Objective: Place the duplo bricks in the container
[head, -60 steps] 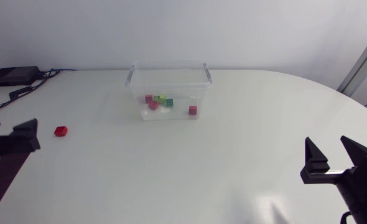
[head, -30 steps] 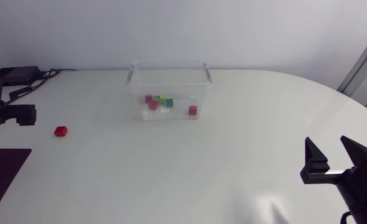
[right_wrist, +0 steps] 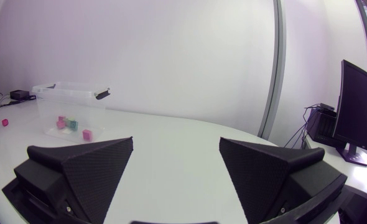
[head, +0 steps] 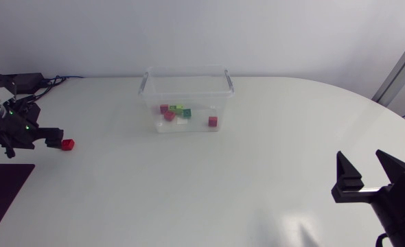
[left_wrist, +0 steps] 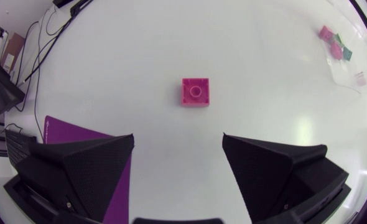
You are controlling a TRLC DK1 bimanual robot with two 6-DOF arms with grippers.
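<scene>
Ideally the left hand (left_wrist: 177, 140), fingers (left_wrist: 78, 168) apart, centres over the loose brick (left_wrist: 196, 92); descends straight; closes on flat sides.

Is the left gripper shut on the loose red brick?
No: the red brick lies ahead of the left gripper, clear of its open fingers.

bright, even light; wrist views bulge fisheye.

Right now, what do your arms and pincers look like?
Both the left pincer and the right pincer are matte black, each with two broad wedge-shaped fingers with a finely dimpled surface. The left arm is black there, with small green lights.
</scene>
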